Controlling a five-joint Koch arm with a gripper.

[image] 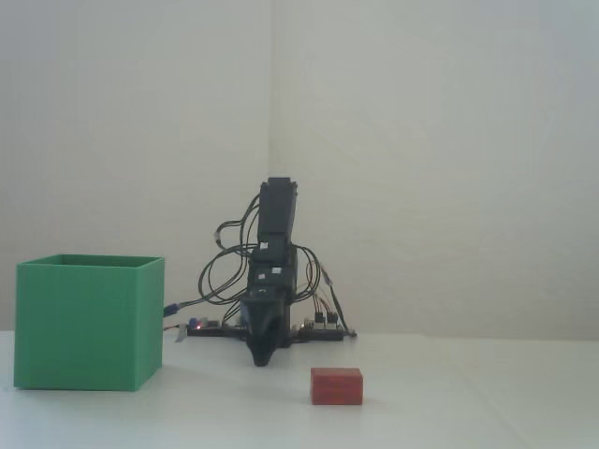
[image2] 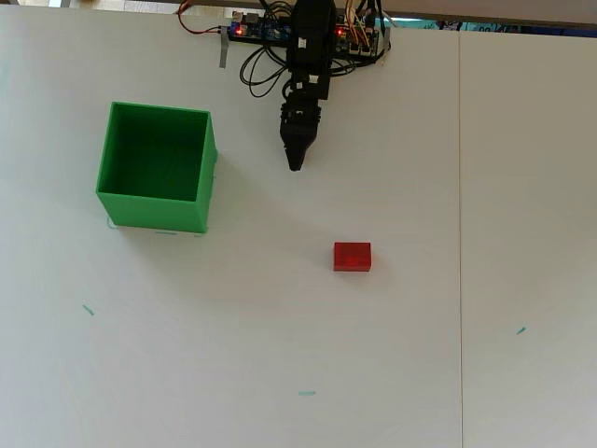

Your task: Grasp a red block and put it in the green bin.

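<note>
A: Overhead view first. What lies nearest the bottom edge?

B: Bare white table with a few small teal marks. Farther up sits the red block, flat on the surface, alone, right of centre.

A: And the green bin?

B: To the left and a little farther back than the block, well apart from it. It stands upright with its open top facing the camera, and the inside looks bare.

A: Now the pincer.

B: The gripper hangs beyond the block, between bin and block in left-right terms, pointing toward the near side. Its black jaws taper together into a single tip with no gap showing, so it looks closed. It holds nothing and touches neither the block nor the bin.

A: Does the fixed view agree?

B: Yes. There the gripper points down just above the table, behind the red block, again one narrow point. The green bin stands at the left. Farthest back are the arm's base and its wires, against the wall.
</note>
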